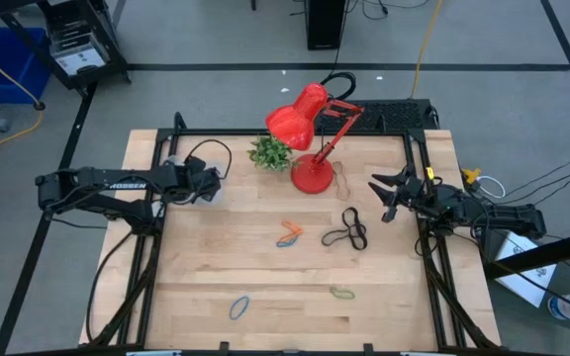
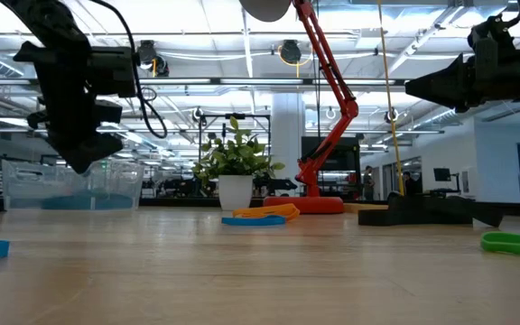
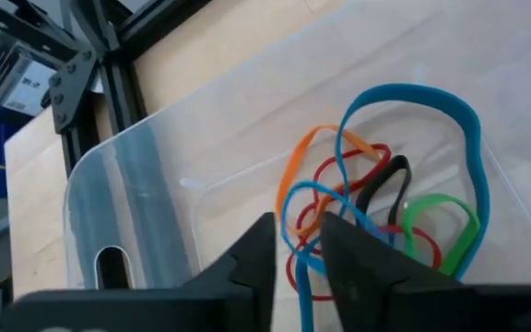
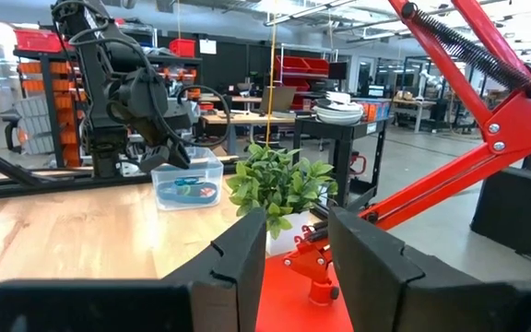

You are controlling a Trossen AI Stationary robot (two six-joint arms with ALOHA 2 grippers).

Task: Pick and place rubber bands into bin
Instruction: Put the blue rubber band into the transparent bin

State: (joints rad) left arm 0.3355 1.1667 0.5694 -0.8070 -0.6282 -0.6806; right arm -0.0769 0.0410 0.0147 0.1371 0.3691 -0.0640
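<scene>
the left gripper (image 3: 298, 263) is held over the clear bin (image 3: 127, 198) at the table's left rear, its fingers (image 3: 252, 263) slightly parted with nothing gripped, above a tangle of rubber bands (image 3: 376, 212) lying in the bin. more bands (image 1: 289, 234) are scattered on the table (image 1: 216, 267). the right gripper (image 1: 392, 193) is held near the red lamp (image 1: 312, 133), fingers apart and empty.

Two black robot arms made of chunky jointed parts, white letters along the left arm (image 1: 127, 184), a thin black cable looping over its wrist, flat black fingers (image 3: 252, 267) with stepped, angled edges on each gripper
</scene>
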